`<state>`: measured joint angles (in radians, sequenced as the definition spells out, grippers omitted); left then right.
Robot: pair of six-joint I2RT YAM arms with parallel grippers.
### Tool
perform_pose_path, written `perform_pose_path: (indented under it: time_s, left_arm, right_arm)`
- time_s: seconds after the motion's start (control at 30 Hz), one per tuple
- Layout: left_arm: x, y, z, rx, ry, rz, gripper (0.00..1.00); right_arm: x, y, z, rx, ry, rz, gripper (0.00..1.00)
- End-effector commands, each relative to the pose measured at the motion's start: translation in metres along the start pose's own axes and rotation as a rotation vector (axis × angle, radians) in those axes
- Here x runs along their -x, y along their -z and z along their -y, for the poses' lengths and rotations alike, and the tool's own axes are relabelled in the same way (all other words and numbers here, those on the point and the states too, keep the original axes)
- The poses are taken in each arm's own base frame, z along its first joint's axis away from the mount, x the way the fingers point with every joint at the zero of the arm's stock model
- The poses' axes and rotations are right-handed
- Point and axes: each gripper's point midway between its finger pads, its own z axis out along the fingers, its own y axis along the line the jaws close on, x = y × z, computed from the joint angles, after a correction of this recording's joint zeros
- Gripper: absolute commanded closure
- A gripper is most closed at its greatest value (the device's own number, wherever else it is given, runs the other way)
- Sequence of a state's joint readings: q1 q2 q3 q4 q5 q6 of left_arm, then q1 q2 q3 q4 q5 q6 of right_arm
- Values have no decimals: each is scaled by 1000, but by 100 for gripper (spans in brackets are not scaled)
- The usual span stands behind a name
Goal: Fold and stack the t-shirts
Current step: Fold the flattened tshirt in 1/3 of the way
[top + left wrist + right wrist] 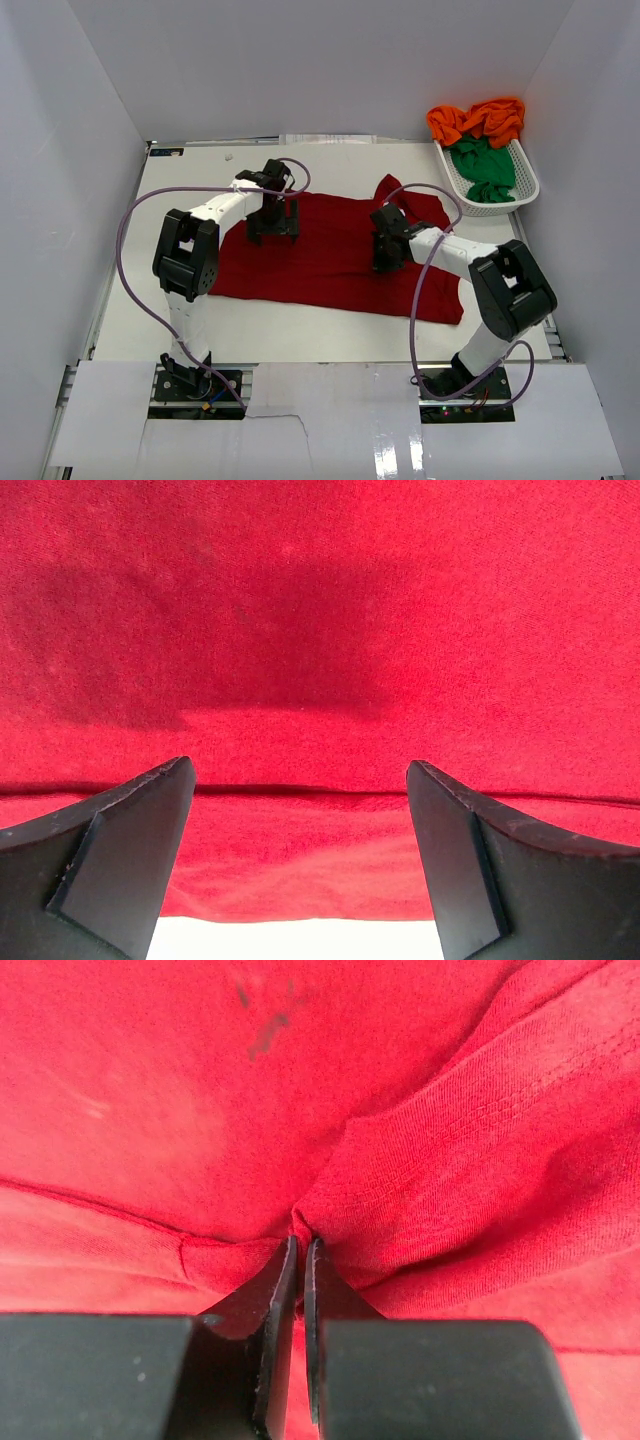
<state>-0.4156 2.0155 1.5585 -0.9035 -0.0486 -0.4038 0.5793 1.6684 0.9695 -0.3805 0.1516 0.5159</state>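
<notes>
One red t-shirt (330, 265), one basket (495, 208)

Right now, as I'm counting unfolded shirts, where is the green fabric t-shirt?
Top view, far right: the green fabric t-shirt lies in the white plastic lattice basket, beside the bright orange t-shirt.

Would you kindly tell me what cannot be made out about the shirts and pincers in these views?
Top view: how many shirts form the orange bundle and the green bundle at the white basket; their folds hide it.
Left wrist view: collar and sleeves of the dark red shirt, beyond the frame edges.
Top view: whether the right pincer grips cloth; its own body covers the tips.
</notes>
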Motion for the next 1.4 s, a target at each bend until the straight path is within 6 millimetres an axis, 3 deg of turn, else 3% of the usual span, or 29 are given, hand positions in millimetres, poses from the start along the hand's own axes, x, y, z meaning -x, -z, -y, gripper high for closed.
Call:
perform_pose_path:
  time_s: [0.0, 0.33, 0.53, 0.7, 0.77, 0.83, 0.9, 0.93, 1.0, 1.03, 1.2, 1.37]
  left_arm:
    - [9, 16, 4, -21, -12, 59, 2]
    - [4, 15, 2, -19, -17, 57, 2]
    - [-5, 11, 3, -14, -30, 42, 2]
    - [-15, 18, 18, -41, -53, 38, 2]
    - [-18, 18, 24, -36, -68, 42, 2]
    - [-22, 16, 27, -33, -79, 36, 2]
    - [-25, 15, 27, -28, -83, 28, 2]
    - [-28, 14, 28, -25, -84, 23, 2]
    - [-29, 15, 29, -26, -85, 25, 2]
    - [-30, 16, 30, -26, -88, 27, 2]
    - [-33, 22, 39, -32, -103, 36, 2]
    - [-44, 26, 53, -36, -133, 27, 2]
  right_arm:
    - [41, -1, -34, 157, -107, 208, 92]
    - [109, -10, -36, 47, -96, 372, 92]
    - [123, -12, -36, 21, -83, 401, 92]
    - [127, -14, -38, 15, -58, 408, 92]
    - [130, -21, -42, 24, -35, 393, 87]
    - [126, -27, -45, 31, -11, 358, 71]
    - [125, -30, -47, 36, -4, 338, 66]
    - [126, -28, -46, 34, -4, 340, 55]
    - [130, -23, -46, 33, 0, 356, 53]
    - [133, -20, -44, 31, 3, 363, 40]
    - [155, 7, -46, 44, 34, 432, 39]
    - [166, 10, -40, 38, 46, 437, 39]
